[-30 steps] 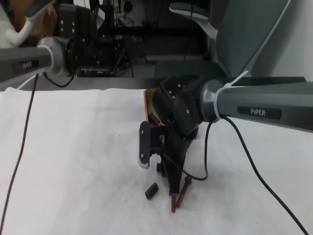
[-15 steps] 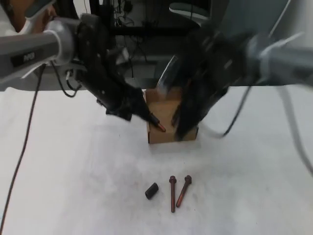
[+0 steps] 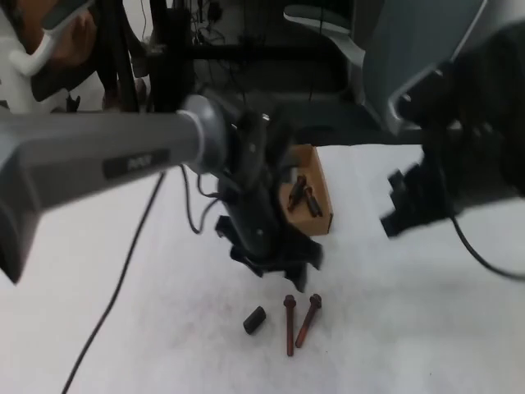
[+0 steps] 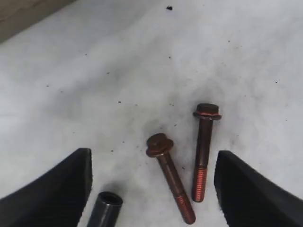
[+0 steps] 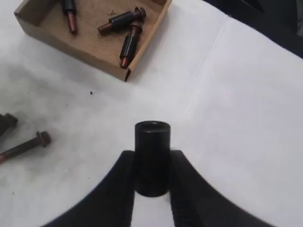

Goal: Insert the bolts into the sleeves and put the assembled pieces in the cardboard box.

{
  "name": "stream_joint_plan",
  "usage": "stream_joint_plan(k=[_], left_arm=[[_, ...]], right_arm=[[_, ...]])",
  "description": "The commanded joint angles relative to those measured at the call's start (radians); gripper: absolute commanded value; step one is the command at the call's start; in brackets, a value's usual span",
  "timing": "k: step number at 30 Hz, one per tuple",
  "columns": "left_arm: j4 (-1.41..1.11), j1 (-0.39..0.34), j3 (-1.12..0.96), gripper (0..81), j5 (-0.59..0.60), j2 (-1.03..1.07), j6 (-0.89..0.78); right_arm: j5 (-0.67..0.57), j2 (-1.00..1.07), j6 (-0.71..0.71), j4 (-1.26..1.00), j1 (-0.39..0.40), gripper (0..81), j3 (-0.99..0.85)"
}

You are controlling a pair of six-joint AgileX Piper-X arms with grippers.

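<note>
Step in hand: mating bolt to sleeve. Right pincer clamped on a sleeve above the table, near the cardboard box. Left pincer, fingers apart, hovers over two bolts. Next, I judge: grip one bolt cleanly, then line it up with the bore.

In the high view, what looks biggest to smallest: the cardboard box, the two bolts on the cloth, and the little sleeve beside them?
1. cardboard box
2. left bolt and right bolt, too alike to rank
3. loose sleeve, smallest
</note>
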Motion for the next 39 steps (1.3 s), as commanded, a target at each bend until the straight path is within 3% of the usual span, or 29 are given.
stream_joint_plan(k=[1, 15, 17, 18, 20, 21, 24, 31, 34, 39], left_arm=[[-0.012, -0.039, -0.001, 66.9, -0.066, 0.010, -0.059], [0.023, -0.061, -0.001, 56.6, -0.127, 0.128, -0.158], [0.023, -0.061, -0.001, 48.2, -0.149, 0.143, -0.184], [0.023, -0.061, -0.001, 40.0, -0.149, 0.150, -0.184], [0.027, -0.061, -0.001, 17.6, -0.147, 0.161, -0.181], [0.025, -0.061, -0.001, 2.2, -0.147, 0.162, -0.162], [-0.019, -0.061, -0.001, 1.7, -0.147, 0.149, -0.118], [-0.203, -0.063, 0.036, 1.8, -0.147, -0.033, -0.063], [-0.378, -0.065, 0.130, 1.8, -0.133, -0.187, -0.063], [-0.870, -0.110, 0.398, 1.8, -0.078, -0.431, -0.001]], right_arm=[[-0.012, -0.093, 0.008, 0.006, -0.007, 0.4, 0.057], [-0.012, -0.260, 0.006, 0.074, -0.009, 0.4, 0.076], [-0.012, -0.260, 0.004, 0.074, -0.009, 0.4, 0.076], [-0.012, -0.260, -0.004, 0.074, -0.009, 0.4, 0.076], [-0.012, -0.263, -0.008, 0.074, -0.009, 0.4, 0.076], [-0.012, -0.263, -0.008, 0.074, -0.009, 0.4, 0.076], [-0.014, -0.263, 0.012, 0.074, -0.009, 0.4, 0.076], [-0.166, -0.343, 0.168, -0.061, 0.013, 0.4, 0.171], [-0.168, -0.419, 0.231, -0.107, 0.064, 0.4, 0.258], [-0.139, -0.508, 0.418, -0.228, 0.236, 0.4, 0.412]])
